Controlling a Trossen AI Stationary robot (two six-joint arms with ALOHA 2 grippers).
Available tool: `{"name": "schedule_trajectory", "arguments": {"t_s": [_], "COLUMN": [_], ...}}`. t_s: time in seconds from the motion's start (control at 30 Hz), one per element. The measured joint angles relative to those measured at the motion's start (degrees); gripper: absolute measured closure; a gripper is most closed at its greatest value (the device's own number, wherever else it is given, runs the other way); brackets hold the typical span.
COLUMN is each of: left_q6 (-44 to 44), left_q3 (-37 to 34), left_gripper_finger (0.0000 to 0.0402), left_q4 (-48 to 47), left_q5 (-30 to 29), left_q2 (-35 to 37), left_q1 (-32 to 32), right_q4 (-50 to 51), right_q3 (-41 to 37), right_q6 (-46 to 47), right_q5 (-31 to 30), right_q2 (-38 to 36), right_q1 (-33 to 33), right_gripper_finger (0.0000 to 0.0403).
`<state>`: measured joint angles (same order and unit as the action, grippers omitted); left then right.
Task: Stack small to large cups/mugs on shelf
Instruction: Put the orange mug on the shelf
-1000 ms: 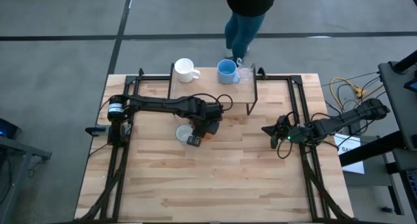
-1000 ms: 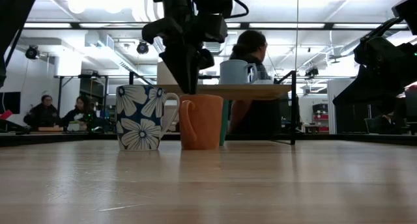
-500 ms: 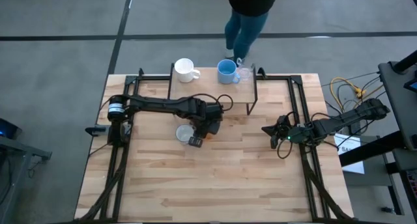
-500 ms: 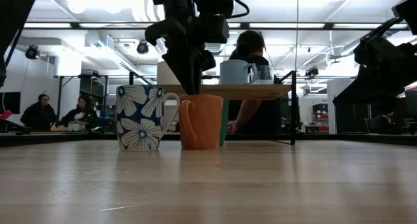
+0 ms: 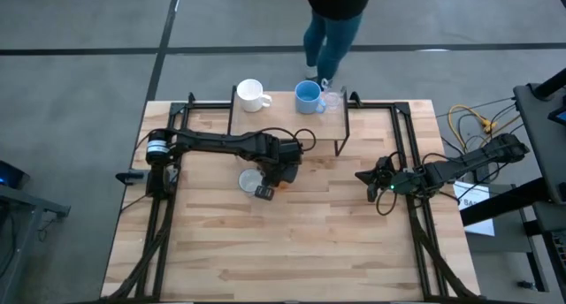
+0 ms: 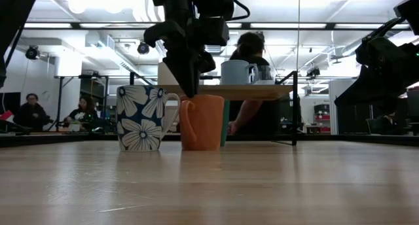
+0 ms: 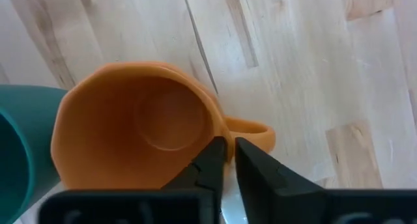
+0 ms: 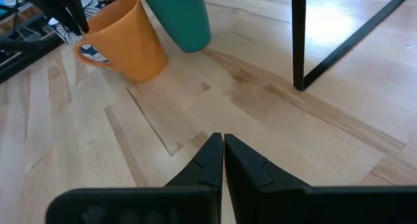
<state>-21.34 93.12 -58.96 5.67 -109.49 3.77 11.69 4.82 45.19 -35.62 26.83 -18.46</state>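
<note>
The left gripper (image 7: 225,160) had pinched the rim of the orange mug (image 7: 130,126) just by its handle, with the green cup (image 7: 19,146) touching the mug's far side. A clean step would mean lifting straight up before swinging toward the shelf (image 5: 287,110) beyond it, clearing its edge and the blue mug (image 5: 307,95). The right gripper (image 8: 223,160) waited shut, well apart.

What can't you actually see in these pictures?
- Orange mug, high view: mostly hidden under the left claw.
- Green cup, left wrist view: cut off by the edge.
- Clear glass on the shelf, high view: too small to make out.
</note>
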Motion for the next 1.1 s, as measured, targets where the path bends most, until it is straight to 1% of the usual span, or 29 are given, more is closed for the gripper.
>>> {"name": "schedule_trajectory", "arguments": {"t_s": [0.1, 0.23, 0.33, 0.5, 0.87, 1.1], "left_q6": [0.00, 0.02, -0.02, 0.04, 2.65, 3.21], "left_q3": [0.00, 0.00, 0.00, 0.47, 1.80, 2.86], "left_gripper_finger": [0.0397, 0.0399, 0.0400, 0.0401, 0.0401, 0.0401], "left_q4": [0.00, 0.02, 0.09, 0.15, -0.05, -0.63], "left_q5": [0.04, -0.16, -2.08, -2.74, -2.73, -1.63], "left_q2": [0.00, 0.00, 0.02, 0.02, 0.20, 0.44], "left_q1": [0.00, 0.00, -0.07, -0.02, -0.15, -0.24], "right_q4": [0.00, 0.02, 0.00, 0.01, 0.02, 0.00], "right_q3": [0.00, 0.00, 0.00, 0.00, 0.00, 0.00], "right_q6": [-0.03, -0.15, -0.15, -0.16, -0.40, -0.46], "right_q5": [-0.01, -0.02, -0.02, -0.02, -0.21, -0.43], "right_q2": [-0.01, 0.00, -0.02, -0.02, 0.00, -0.01], "right_q1": [-0.02, 0.00, -0.01, -0.02, -0.01, 0.00], "right_gripper_finger": [0.0394, 0.0394, 0.0394, 0.0394, 0.0394, 0.0394]}}
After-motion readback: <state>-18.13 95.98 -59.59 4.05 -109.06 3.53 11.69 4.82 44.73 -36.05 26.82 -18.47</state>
